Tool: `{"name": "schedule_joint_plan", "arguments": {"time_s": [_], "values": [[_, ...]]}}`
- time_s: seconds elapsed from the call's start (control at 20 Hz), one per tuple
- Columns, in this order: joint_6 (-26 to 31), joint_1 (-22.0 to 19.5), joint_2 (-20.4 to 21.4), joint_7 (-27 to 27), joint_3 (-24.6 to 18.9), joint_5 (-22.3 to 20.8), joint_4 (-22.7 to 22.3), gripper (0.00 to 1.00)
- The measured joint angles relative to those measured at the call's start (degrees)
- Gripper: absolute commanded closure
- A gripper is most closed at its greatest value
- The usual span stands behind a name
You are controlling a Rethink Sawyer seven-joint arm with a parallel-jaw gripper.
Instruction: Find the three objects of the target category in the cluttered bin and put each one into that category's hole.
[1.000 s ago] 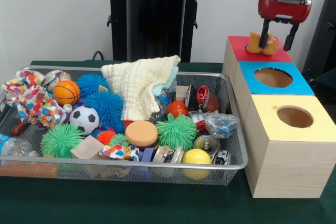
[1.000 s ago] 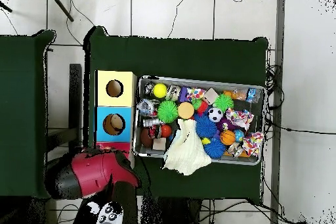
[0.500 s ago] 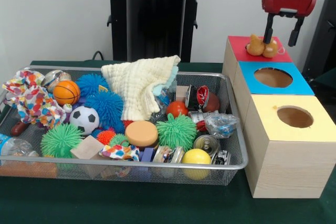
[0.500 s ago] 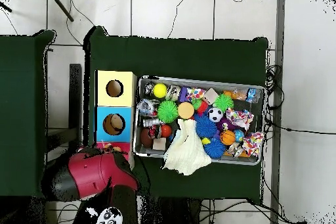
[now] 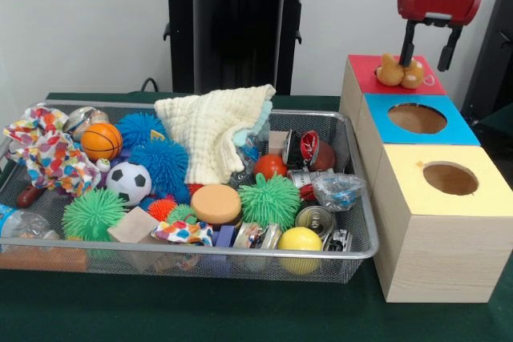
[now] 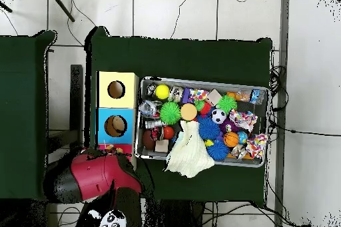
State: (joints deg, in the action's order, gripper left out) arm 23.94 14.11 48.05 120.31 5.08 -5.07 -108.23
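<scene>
The cluttered bin (image 5: 200, 249) is a wide silver wire-mesh basket filled with balls, spiky toys, cans, cloths and blocks; it also shows in the overhead view (image 6: 200, 82). My gripper (image 5: 426, 51) is open and empty, hanging just above the red-topped box (image 5: 363, 70) at the far right. A small orange-yellow lumpy object (image 5: 400, 71) lies on that red top, below and slightly left of the fingers, apart from them. In the overhead view the red arm (image 6: 100, 174) covers the gripper and most of the red box.
Three wooden boxes stand in a row right of the bin: red top, blue top (image 5: 455, 130) with a round hole, yellow top (image 5: 490, 194) with a round hole. A cream knitted cloth (image 5: 212, 130) drapes over the bin's far rim. The robot's pedestal (image 5: 236, 30) stands behind.
My gripper barely moved above the orange-yellow object. The object now rests on the red top, shifted slightly. The bin's contents have not moved.
</scene>
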Motion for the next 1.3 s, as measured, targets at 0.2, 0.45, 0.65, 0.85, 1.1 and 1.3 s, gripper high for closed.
{"name": "schedule_joint_plan", "arguments": {"time_s": [0.2, 0.45, 0.65, 0.85, 1.1, 1.3], "values": [[-0.1, -0.1, -0.1, 0.0, 0.7, 0.0, 0.2, 0.0], [-0.7, -0.1, -0.4, 0.0, 2.3, 0.0, 0.6, 0.0], [-1.6, -0.1, -0.7, 0.0, 3.3, 0.0, 0.6, 0.0], [-3.3, -0.3, -1.2, 0.0, 3.6, 0.0, 0.6, 0.0], [-5.9, -0.4, -1.6, 0.0, 3.8, 0.0, 0.6, 0.0], [-8.3, -0.6, -2.1, 0.0, 4.1, 0.0, 0.6, 0.0]]}}
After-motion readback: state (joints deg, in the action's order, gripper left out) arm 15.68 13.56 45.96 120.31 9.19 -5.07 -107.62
